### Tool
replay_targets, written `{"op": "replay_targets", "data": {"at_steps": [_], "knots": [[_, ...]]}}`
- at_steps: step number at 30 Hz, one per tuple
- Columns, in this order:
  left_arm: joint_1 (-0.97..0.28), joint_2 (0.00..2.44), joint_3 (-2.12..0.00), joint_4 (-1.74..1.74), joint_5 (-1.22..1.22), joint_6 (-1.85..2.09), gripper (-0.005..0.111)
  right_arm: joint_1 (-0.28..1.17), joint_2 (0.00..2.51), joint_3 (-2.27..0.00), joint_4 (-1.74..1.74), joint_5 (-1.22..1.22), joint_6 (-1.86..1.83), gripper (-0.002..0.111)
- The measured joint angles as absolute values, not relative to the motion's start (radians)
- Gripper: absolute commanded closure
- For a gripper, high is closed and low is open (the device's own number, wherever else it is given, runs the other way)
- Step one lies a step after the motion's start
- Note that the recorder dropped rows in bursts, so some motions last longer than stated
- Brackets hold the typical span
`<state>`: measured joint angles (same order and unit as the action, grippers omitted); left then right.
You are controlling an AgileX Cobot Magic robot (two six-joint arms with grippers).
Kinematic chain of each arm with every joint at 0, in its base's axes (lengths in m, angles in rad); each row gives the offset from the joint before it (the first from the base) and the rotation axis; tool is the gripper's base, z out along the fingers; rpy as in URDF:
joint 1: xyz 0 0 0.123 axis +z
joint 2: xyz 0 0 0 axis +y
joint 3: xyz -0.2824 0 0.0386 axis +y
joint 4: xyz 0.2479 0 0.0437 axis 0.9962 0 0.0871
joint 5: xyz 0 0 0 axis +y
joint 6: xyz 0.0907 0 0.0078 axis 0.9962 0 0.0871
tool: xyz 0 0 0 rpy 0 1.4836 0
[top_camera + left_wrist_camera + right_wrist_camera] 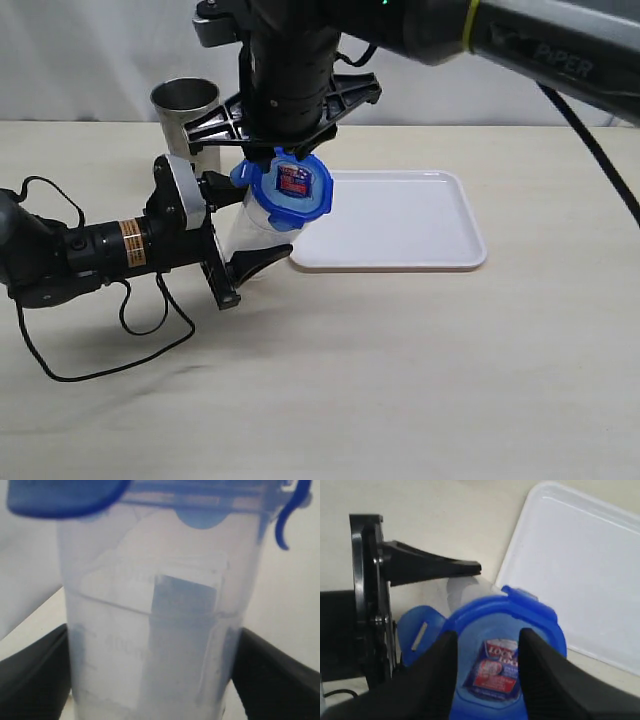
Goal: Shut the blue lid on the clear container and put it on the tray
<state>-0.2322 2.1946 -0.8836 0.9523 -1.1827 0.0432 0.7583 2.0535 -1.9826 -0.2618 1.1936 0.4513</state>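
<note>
The clear container (250,228) leans toward the tray, held across its body by my left gripper (248,225), which is shut on it. In the left wrist view the container (150,630) fills the gap between both black fingers (30,672). The blue lid (293,190) sits on the container's mouth, with a side flap (420,635) sticking out unlatched. My right gripper (489,635) hovers open right at the lid (505,630), one finger on each side of its red sticker. The white tray (400,215) lies just right of the container.
A grey metal tumbler (187,110) stands behind the left gripper at the back. A black cable (100,370) loops on the table under the left arm. The right arm reaches down from above, over the tray's left edge (520,555).
</note>
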Motion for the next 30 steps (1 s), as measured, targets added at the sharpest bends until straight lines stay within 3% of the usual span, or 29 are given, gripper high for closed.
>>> {"op": "replay_targets", "data": {"at_steps": [9, 30], "knots": [[-0.232, 2.190, -0.884, 0.930, -1.144, 0.111, 0.107, 0.810, 2.063, -2.142, -0.339, 1.209, 0.435, 0.070], [-0.251, 2.149, -0.888, 0.859, -0.999, 0.116, 0.107, 0.817, 2.161, -2.081, -0.368, 1.212, 0.456, 0.070]]}}
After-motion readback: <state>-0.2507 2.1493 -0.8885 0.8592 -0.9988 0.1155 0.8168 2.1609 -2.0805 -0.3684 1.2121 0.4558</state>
